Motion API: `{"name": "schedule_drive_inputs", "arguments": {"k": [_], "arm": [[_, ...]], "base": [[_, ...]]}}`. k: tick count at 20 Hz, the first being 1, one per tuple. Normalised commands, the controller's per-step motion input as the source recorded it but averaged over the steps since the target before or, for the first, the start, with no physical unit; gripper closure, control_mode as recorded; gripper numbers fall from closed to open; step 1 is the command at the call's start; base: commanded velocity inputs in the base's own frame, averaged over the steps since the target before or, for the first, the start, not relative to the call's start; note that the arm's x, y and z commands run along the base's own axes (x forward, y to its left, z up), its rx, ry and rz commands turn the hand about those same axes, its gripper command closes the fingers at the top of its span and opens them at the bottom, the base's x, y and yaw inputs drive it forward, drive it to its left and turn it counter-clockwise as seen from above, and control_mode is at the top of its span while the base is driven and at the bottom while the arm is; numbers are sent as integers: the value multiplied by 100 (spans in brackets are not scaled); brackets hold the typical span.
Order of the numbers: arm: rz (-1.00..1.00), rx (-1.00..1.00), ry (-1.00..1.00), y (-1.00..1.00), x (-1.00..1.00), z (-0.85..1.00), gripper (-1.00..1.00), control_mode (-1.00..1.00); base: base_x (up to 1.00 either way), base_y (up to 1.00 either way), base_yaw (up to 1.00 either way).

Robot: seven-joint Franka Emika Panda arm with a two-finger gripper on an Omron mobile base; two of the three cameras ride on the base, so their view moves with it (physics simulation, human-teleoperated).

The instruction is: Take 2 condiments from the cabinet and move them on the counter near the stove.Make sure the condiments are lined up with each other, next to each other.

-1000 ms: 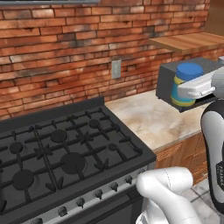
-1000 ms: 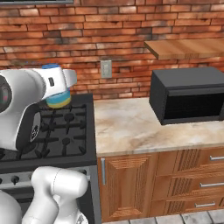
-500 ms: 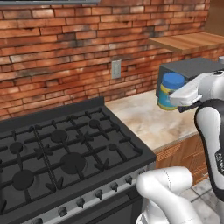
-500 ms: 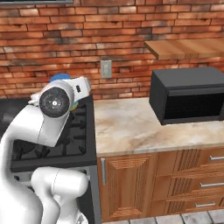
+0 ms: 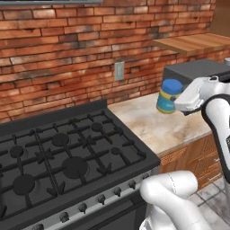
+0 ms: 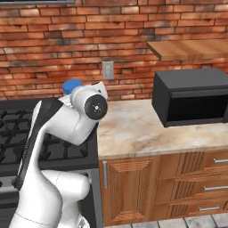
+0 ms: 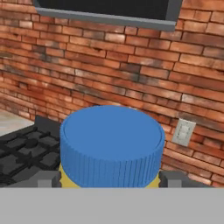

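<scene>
The arm (image 5: 215,112) reaches sideways, its pincer (image 7: 109,178) clamped, fingers level.

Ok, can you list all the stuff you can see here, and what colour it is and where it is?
Jar: one, blue lid, yellow body, blue band, held in the air above the counter, near the stove.
Stove: one, black, with iron grates and knobs along the front, left of the counter.
Counter: one, beige marbled, between stove and microwave.
Microwave: one, dark, on the counter at the right.
Shelf: one, brown wood, above the microwave.
Wall socket: one, pale grey, on the wall.
Brick wall: red-brown, behind everything.
Drawers and doors: brown wood, under the counter.
Gripper: one, dark finger tips either side of the jar, closed on it.
</scene>
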Motion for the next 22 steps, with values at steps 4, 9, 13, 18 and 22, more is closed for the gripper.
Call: {"name": "schedule_drive_inputs", "arguments": {"k": [4,9,13,18,22], "arm": [[12,0,4,-26,43,-34,100,-100],[15,3,3,-32,33,-43,100,-100],[15,4,4,-28,29,-46,100,-100],[14,3,5,-21,23,-48,100,-100],[13,1,4,-10,26,-50,100,-100]], "base": [[0,0,0],[0,0,0],[0,0,0],[0,0,0],[0,0,0]]}}
